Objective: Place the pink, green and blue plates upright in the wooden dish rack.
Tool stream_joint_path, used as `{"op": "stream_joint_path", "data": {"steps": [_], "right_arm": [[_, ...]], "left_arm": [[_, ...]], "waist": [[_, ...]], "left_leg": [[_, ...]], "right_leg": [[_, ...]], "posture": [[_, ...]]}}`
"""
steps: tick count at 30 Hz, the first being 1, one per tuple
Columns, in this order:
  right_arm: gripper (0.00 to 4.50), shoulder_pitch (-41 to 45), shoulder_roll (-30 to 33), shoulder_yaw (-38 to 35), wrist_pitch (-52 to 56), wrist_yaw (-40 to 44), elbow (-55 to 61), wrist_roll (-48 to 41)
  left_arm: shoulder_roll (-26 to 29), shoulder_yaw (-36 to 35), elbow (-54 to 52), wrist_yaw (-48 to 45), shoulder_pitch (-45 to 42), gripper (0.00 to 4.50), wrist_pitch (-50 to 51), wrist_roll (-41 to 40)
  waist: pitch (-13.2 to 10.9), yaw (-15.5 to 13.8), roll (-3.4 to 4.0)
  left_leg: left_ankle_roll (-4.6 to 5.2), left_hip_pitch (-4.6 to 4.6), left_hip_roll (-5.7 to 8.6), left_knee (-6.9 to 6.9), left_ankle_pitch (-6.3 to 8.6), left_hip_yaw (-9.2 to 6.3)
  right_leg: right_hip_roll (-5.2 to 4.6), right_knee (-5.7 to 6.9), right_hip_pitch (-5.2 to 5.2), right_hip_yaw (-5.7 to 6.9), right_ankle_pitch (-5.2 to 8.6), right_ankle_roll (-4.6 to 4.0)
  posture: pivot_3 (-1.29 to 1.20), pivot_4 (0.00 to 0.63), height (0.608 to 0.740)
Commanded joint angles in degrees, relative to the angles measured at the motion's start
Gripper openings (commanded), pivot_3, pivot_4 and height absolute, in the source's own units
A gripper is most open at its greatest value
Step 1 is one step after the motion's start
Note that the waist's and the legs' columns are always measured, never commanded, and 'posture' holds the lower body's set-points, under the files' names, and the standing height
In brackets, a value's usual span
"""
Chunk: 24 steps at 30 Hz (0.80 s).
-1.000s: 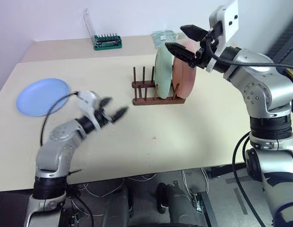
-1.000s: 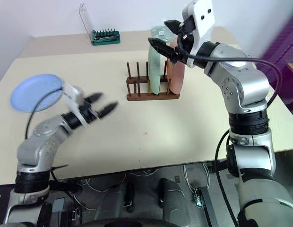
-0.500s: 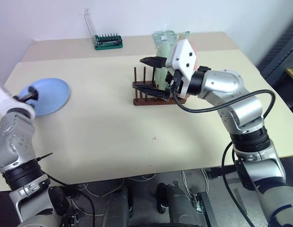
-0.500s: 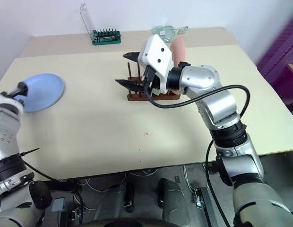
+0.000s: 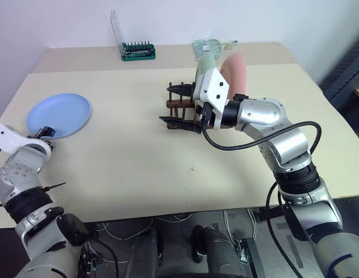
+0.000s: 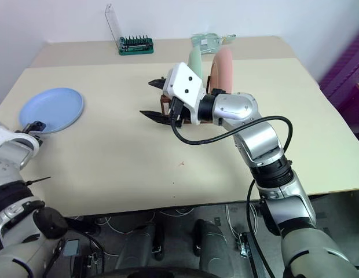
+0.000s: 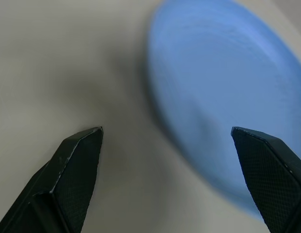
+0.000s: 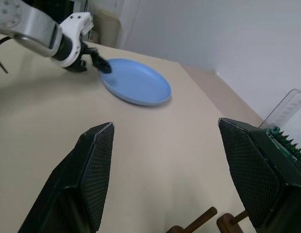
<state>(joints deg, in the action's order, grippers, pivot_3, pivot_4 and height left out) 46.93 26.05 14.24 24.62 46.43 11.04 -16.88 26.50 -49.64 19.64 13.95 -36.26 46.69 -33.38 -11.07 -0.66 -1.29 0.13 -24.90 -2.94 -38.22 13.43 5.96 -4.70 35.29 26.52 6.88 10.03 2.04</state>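
I am looking down over the beige tabletop (image 5: pixel 127 168). The blue plate (image 5: pixel 58 115) is lying flat near the tabletop's left edge, well apart from the wooden dish rack (image 5: pixel 180 108), which is sitting toward the middle-back. The green plate (image 5: pixel 204 66) and the pink plate (image 5: pixel 235 72) are standing upright side by side in the rack, green to the left of pink, and the rack's left pegs are standing bare.

My left pincer (image 5: pixel 45 133) is sitting just beside the near rim of the blue plate, its black fingers spread wide with nothing between them; in the left wrist view the plate's rim is lying in the gap between the two fingers (image 7: pixel 75 167), though I cannot tell whether either is touching it.

My right pincer (image 5: pixel 180 105) is hanging in front of the rack's empty end, pointing left, jaws apart and empty.

A green tool-bit holder (image 5: pixel 138 50) with its clear lid raised is resting at the back of the tabletop.
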Motion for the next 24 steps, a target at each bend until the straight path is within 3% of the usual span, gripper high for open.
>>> {"op": "stream_joint_path", "data": {"steps": [1,8,13,16,17,24], "right_arm": [[3.52,-0.32,-0.21,-0.83,-0.64,-0.42,2.22,0.95],[3.52,-1.64,0.09,-0.96,-0.79,-0.98,2.56,2.83],[3.52,-1.32,0.0,0.72,-2.66,0.14,1.56,5.05],[4.35,-0.07,-0.81,3.33,-7.05,-0.13,-1.3,9.48],[4.43,0.51,-1.15,4.6,-9.89,-0.59,-2.4,11.84],[4.43,5.39,-3.59,10.73,-27.26,-8.09,-13.89,28.13]], "left_arm": [[0.79,0.47,2.54,-1.22,-1.39,3.54,-1.46,-1.13],[0.22,1.82,1.2,-2.09,-1.22,0.07,-2.51,-2.11],[-0.87,7.75,-10.0,-5.0,-0.99,0.07,-2.91,-3.24],[-2.44,12.63,-20.0,-6.31,-1.58,0.0,-0.08,-5.45],[-3.11,14.02,-23.08,-6.03,-2.09,0.0,1.47,-6.44],[-4.9,20.63,-36.3,-1.46,-7.44,0.0,15.65,-13.62]], "waist": [[0.0,0.04,0.0],[0.01,0.04,-0.02],[0.0,0.03,-0.02],[-0.02,-0.07,-0.09],[-0.02,-0.03,-0.09],[-0.03,0.6,-0.08]], "left_leg": [[0.0,0.0,0.0,0.0,0.0,0.0],[0.0,0.0,0.0,0.0,0.0,0.0],[0.0,0.02,0.0,0.0,0.0,0.0],[-0.01,-0.01,0.0,0.0,0.0,-0.01],[-0.01,-0.01,0.0,0.0,0.0,0.0],[-0.03,0.0,0.02,0.03,-0.02,-0.01]], "right_leg": [[-0.01,0.0,0.0,-0.01,0.0,0.0],[-0.02,-0.01,0.0,-0.01,-0.02,-0.03],[-0.03,-0.01,-0.02,-0.01,-0.03,-0.04],[-0.03,-0.02,-0.03,0.0,-0.03,-0.04],[-0.04,-0.03,-0.04,0.0,-0.03,-0.04],[0.0,-0.03,-0.01,-0.03,-0.03,-0.03]], "posture": [[0.0,0.15,0.73],[0.0,0.15,0.73],[0.0,0.15,0.73],[0.0,0.15,0.73],[0.0,0.15,0.73],[0.0,0.15,0.73]]}}
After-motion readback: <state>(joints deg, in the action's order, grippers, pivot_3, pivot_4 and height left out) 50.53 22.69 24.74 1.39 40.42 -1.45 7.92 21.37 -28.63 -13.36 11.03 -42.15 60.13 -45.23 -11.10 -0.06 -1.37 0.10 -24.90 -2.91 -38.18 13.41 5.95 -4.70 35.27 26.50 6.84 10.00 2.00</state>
